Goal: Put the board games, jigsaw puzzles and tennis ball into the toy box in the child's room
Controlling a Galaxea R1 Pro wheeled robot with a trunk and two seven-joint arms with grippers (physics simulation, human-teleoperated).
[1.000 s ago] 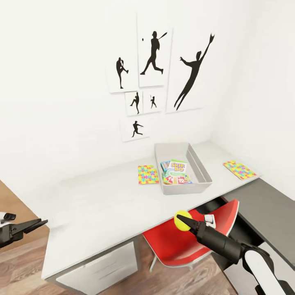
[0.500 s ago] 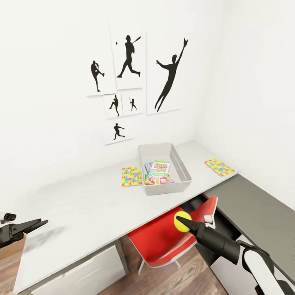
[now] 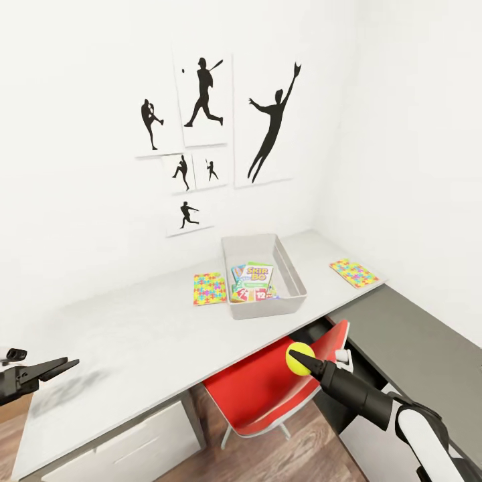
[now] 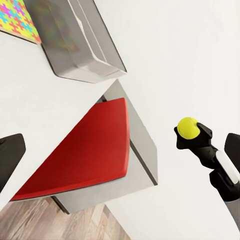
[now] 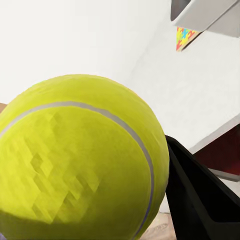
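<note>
Right pincer (image 3: 299, 361): it clamped the tennis ball (image 3: 299, 357) between its fingertips, carried in the air over the red chair (image 3: 268, 395), short of the table edge
Left pincer (image 3: 57, 367): low at the near left end of the table, nothing in it; fingers stood wide apart, the gripper open
Tennis ball: off the table and in the grip, well apart from the toy box (image 3: 294, 284); up close it bulked large in the right wrist view (image 5: 80, 160)
Toy box: sat on the table (image 3: 134, 335) against the wall, under the black silhouette pictures (image 3: 201, 94)
Board games (image 3: 254, 281): colourful boxes already lay inside the toy box; I couldn't count them for certain
Jigsaw puzzles: both out on the table, one (image 3: 209, 288) just beside the box on its left, the other (image 3: 353, 273) well off to its right
Done so far: games boxed, by the look of it; ball picked up
Left to do: drop the ball in, then both puzzles
</note>
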